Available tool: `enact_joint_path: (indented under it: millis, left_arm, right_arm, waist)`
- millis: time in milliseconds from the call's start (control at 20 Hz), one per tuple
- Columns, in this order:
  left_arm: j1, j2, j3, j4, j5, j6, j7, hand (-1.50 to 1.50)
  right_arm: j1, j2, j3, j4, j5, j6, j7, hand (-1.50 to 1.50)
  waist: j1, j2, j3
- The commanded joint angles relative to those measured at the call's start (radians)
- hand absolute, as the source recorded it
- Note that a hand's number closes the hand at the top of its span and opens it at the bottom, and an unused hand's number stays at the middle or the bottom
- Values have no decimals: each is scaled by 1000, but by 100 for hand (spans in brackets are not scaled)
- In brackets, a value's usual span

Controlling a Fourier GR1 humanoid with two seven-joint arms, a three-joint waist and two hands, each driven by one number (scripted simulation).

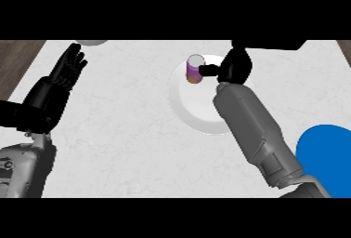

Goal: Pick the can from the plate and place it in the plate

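Purple-banded can (195,69) with a pale top and an orange patch low on its side, upright on the far part of a white plate (195,109), itself on a pale marbled desk (130,135). Right robot hand (233,69) just beside the can on its right, thumb or a finger reaching to the can's side; hard to tell whether actually touching or closed round it, fingers appearing partly curled but not wrapped round the can, so grasp judged not yet made. Grey forearm laid across the white plate, hiding much of its right half. Blue plate (328,158) at the lower right, near the desk's edge and partly cut off by the view, probably the target. Left robot hand (68,69) open and resting at the upper left, fingers straight and pointing up, well apart from everything. Small pale round object (93,42) at the top edge, unidentifiable. Risks from here, as judgement only: tall, narrow can likely to tip if pushed sideways by a thumb before the opposing fingers close; contact high on the body more likely to topple it than contact at mid-height; a tipped can apt to roll off the plate across the desk. Later, in carrying toward the blue plate, possible sweep of the forearm over the white plate's rim, shifting it. Blue plate's place near the edge leaves little margin for a late release.
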Motion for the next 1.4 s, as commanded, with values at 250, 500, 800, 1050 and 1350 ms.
enact_joint_path:
  millis: [250,500,800,1050,1350]
  left_arm:
    - [-10,-18,9,3,-29,41,2,0]
    - [0,26,64,60,18,-21,-21,0]
    - [86,0,54,-19,-9,8,-28,0]
    - [83,4,64,-8,-17,7,-5,0]
    - [27,5,77,58,-17,-10,-25,0]
  right_arm:
    - [50,3,-78,-89,-242,-236,-285,-150]
    - [119,3,-14,-214,-334,-283,-277,-150]
    - [429,-14,8,-531,-360,-234,-347,-150]
    - [698,-53,102,-837,-332,-175,-361,-150]
    - [978,-97,182,-1141,-262,-98,-257,-150]
  waist:
    - [-28,-9,1]
    - [-62,-25,-1]
    - [-89,-32,-2]
    - [-99,-32,-2]
    - [-95,-29,-2]
